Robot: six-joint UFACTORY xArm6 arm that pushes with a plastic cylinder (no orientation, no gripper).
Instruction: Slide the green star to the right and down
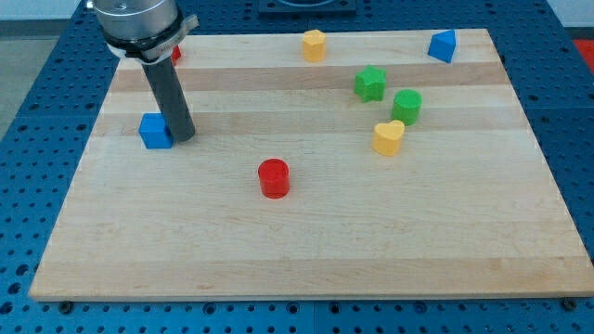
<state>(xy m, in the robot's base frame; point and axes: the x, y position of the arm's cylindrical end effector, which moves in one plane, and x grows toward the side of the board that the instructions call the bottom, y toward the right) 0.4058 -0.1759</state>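
Blue pegboard surrounds a pale wooden board that fills most of the camera view. No jaws exist on this arm to spread or press together; it ends in a dark rod, and my tip stands on the wood near the board's left edge, toward the top left corner. Just beside my tip, on its left and seemingly touching the rod, sits a blue cube. Behind the rod's metal collar at the top left corner a small red block peeps out; most of it is hidden, so its shape cannot be made out. The arm itself is cut off by the view's top.

Farther out, a red cylinder stands alone near the board's middle. The green star lies well apart from my tip, in the right half of the board and toward the top edge. Just below and right of it is a green cylinder, and close under that a yellow heart-like block. At the top edge sits a yellow block, roughly hexagonal, and near the top right corner a blue block of angular, unclear shape.
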